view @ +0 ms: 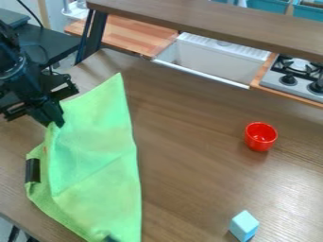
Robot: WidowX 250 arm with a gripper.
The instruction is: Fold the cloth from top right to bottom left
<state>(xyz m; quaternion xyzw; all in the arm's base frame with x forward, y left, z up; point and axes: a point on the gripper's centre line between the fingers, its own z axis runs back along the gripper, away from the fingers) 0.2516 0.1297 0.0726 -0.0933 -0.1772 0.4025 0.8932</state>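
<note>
Across the left and lower left of the frame, a bright green cloth (101,160) lies partly folded on a brown wooden table (189,165), one corner pointing up. A black strip (33,170), like a label, sits on its left edge. At upper left, the black gripper (54,120) hangs down at the cloth's edge; it grips the fabric. Right of centre stands a red cup (260,137); at lower right, a light blue block (244,226). A toy sink (211,59) is at the top.

Brown wooden table (189,179), green cloth (97,160), red cup (260,137), light-blue block (243,227)
</note>
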